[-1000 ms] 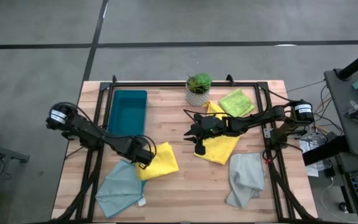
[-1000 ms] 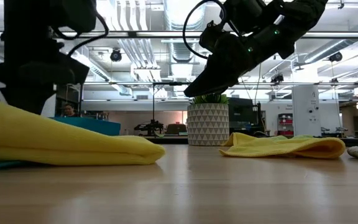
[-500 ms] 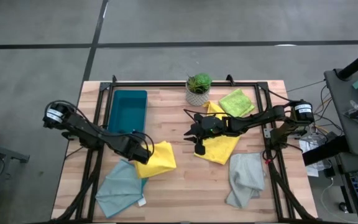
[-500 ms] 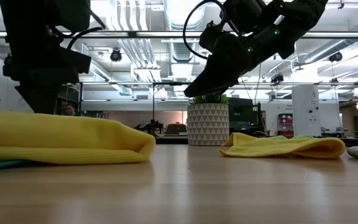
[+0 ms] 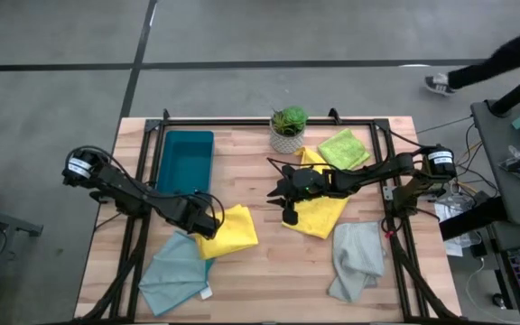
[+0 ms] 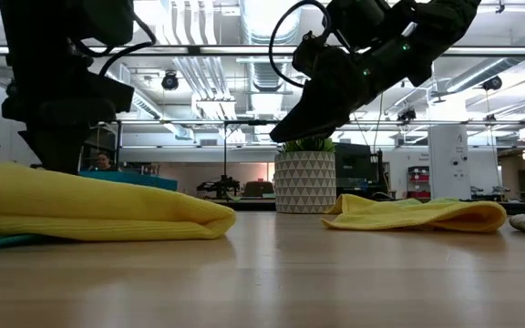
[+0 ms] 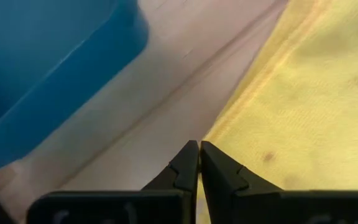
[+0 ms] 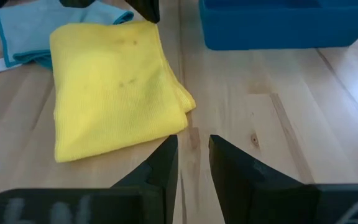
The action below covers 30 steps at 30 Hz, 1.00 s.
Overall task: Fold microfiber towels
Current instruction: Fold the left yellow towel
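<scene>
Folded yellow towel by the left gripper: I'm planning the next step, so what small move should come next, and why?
Probably lift the left gripper off the folded yellow towel: its fingers are shut at the towel's edge, and the towel already lies doubled over.

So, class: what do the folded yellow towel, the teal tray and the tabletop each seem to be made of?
Folded yellow towel: soft fine-knit cloth, matte; rounded fold, stitched edge.
Teal tray: probably rigid plastic; smooth walls, slight sheen.
Tabletop: light wood planks; visible grain and knots.
</scene>
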Each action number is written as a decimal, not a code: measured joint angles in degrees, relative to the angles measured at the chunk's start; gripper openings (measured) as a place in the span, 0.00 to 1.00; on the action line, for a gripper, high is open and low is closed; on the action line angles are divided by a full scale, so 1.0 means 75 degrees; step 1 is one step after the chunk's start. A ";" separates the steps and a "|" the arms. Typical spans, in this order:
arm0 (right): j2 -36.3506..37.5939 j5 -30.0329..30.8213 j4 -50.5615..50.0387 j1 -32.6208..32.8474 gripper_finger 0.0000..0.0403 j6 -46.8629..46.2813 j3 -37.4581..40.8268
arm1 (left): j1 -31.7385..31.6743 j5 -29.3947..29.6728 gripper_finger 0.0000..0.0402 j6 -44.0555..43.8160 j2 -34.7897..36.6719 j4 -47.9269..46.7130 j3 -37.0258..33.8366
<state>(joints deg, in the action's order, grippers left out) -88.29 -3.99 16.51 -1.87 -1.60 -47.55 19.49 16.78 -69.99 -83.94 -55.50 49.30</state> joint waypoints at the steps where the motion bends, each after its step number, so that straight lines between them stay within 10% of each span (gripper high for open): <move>1: 0.0000 -0.0120 0.0000 0.0000 0.20 -0.0057 0.0000 | 0.0000 -0.0003 0.03 0.0028 0.0009 -0.0128 0.0008; 21: -0.1670 -0.0704 0.2097 0.0393 0.20 -0.0661 -0.0258 | 0.0005 -0.0041 0.30 0.2123 0.0619 -0.0972 0.0934; 30: -0.2835 -0.0731 0.2083 0.0975 0.20 -0.0490 -0.1371 | 0.1163 -0.0904 0.30 0.4360 0.0397 0.2430 0.1134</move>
<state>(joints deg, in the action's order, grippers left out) -109.55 -9.47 32.14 5.44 -5.28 -57.84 28.21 10.00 -37.29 -80.96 -37.27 57.80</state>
